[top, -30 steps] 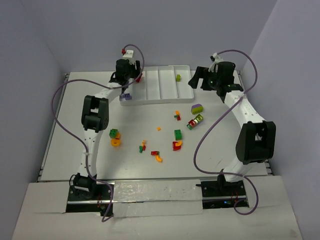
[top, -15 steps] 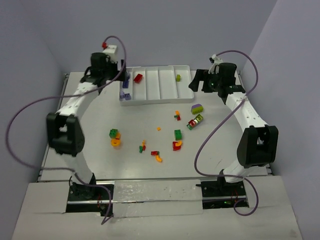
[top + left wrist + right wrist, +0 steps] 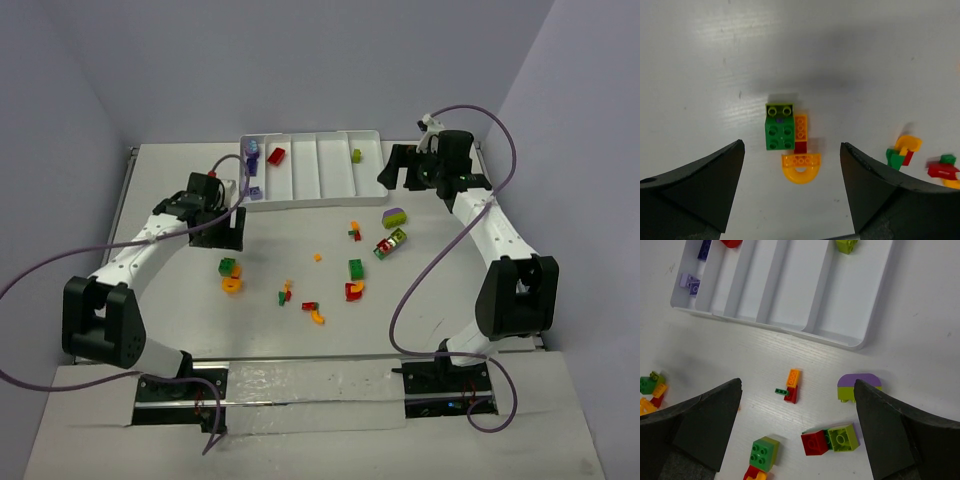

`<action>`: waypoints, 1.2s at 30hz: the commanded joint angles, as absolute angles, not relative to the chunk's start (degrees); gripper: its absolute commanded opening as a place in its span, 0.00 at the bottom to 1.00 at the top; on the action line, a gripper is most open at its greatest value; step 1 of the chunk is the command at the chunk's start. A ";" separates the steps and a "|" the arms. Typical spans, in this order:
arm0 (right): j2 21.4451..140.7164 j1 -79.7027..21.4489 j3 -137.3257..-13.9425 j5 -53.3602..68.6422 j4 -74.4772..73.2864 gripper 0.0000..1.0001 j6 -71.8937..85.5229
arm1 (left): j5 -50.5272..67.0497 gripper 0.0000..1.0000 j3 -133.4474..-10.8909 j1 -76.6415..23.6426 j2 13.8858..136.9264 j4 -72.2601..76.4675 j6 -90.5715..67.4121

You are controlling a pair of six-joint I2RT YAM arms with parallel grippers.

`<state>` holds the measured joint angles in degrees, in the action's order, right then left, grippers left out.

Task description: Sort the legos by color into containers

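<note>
The white tray of containers lies at the back. Several purple legos sit in its leftmost compartment, a red one in the second and a lime one in the rightmost. My left gripper hangs open and empty above a cluster: a green brick with a lime one behind it, an orange strip and an orange arch. My right gripper is open and empty, high beside the tray's right end. Below it lie a purple-and-lime brick and a red-and-lime pair.
More loose bricks lie mid-table: a small orange, red and green group, a green brick on red and yellow pieces, an orange bit, and mixed bits nearer the front. Purple walls enclose the table on three sides.
My left arm has swung back from the tray to the near left, leaving the red brick in the second compartment. It now hovers over the green and orange cluster. The right arm has barely moved.
</note>
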<state>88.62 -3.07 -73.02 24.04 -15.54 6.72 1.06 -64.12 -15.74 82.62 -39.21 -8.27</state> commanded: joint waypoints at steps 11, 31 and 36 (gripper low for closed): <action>87.70 -3.04 -72.93 24.26 -16.52 1.00 5.24 | -3.97 0.75 -62.88 -16.52 89.47 -41.15 -10.76; 88.77 -3.08 -73.64 24.43 -17.03 1.00 4.73 | -3.08 0.56 -59.41 -16.52 94.10 -37.46 -8.98; 88.77 -3.05 -73.74 24.41 -17.07 1.00 4.64 | -3.10 0.36 -59.19 -16.46 94.09 -37.00 -8.31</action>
